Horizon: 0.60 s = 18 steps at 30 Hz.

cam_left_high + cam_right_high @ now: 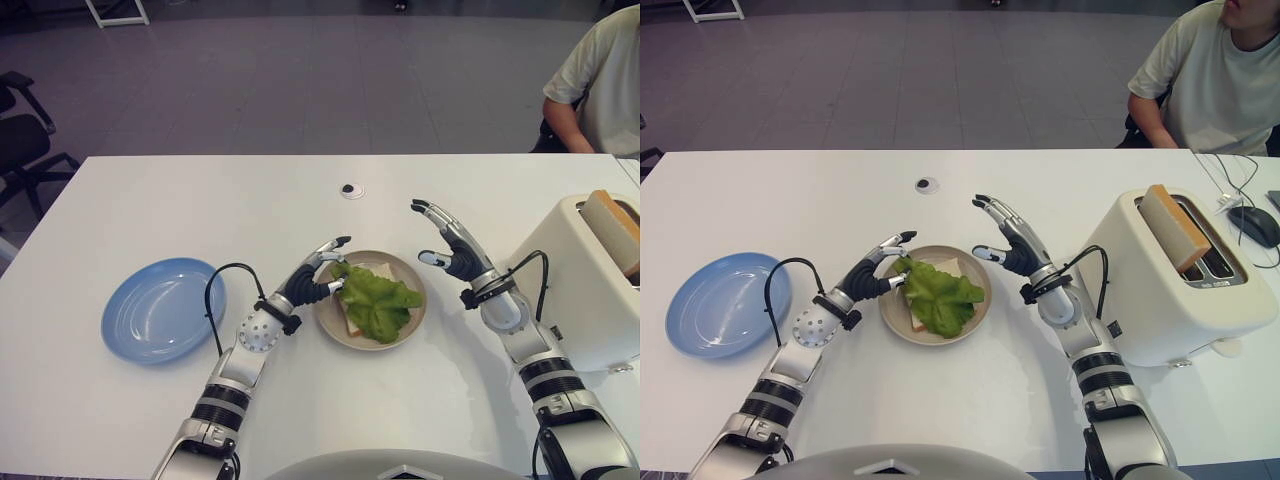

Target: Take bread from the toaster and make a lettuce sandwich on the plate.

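Note:
A beige plate [417, 316] at the table's middle holds a white bread slice [384, 271] with a green lettuce leaf [380, 300] lying on top. My left hand [312, 279] is at the plate's left rim. Its fingers are spread around the leaf's left tip, one stretched out above it, not clamped. My right hand [452, 247] hovers open just right of the plate, palm facing the lettuce. A white toaster [1160, 300] stands at the right with another bread slice [1175, 228] sticking up from its near slot.
A blue plate [160, 310] lies at the left. A small black knob on a white disc [348, 189] sits behind the beige plate. A mouse and cables [1255, 225] lie behind the toaster. A person sits beyond the table's far right corner.

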{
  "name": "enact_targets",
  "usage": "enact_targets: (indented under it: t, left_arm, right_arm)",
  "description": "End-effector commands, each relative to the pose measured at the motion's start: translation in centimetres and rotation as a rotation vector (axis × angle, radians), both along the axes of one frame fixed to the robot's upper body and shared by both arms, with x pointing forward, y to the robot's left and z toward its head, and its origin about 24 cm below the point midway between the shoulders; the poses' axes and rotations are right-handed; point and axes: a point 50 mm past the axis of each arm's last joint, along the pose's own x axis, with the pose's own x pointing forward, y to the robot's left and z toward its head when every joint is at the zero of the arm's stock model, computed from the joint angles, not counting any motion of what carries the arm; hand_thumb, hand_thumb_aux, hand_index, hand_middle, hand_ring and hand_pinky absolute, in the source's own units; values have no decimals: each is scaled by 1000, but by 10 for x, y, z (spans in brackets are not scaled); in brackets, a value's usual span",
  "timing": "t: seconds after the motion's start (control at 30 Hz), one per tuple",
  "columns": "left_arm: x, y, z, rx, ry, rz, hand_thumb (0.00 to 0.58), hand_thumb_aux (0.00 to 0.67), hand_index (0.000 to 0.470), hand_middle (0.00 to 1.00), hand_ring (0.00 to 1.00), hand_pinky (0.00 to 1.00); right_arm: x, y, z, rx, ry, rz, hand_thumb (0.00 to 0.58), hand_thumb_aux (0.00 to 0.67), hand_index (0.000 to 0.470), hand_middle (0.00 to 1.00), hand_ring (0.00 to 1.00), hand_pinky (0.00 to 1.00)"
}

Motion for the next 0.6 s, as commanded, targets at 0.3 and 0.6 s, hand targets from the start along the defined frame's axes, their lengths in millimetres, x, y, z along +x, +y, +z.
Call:
enact_targets:
  t: [0.3, 0.6]
  left_arm:
    - [9, -1, 1, 59, -53, 28, 580, 670, 470, 0, 0, 0]
    - [16, -9, 1, 91, -59, 12, 580, 670, 470, 0, 0, 0]
  right_arm:
    - [2, 4, 0, -24, -1, 16, 0, 0, 0, 0, 0, 0]
    - [3, 9, -2, -28, 3, 29, 0, 0, 0, 0, 0, 0]
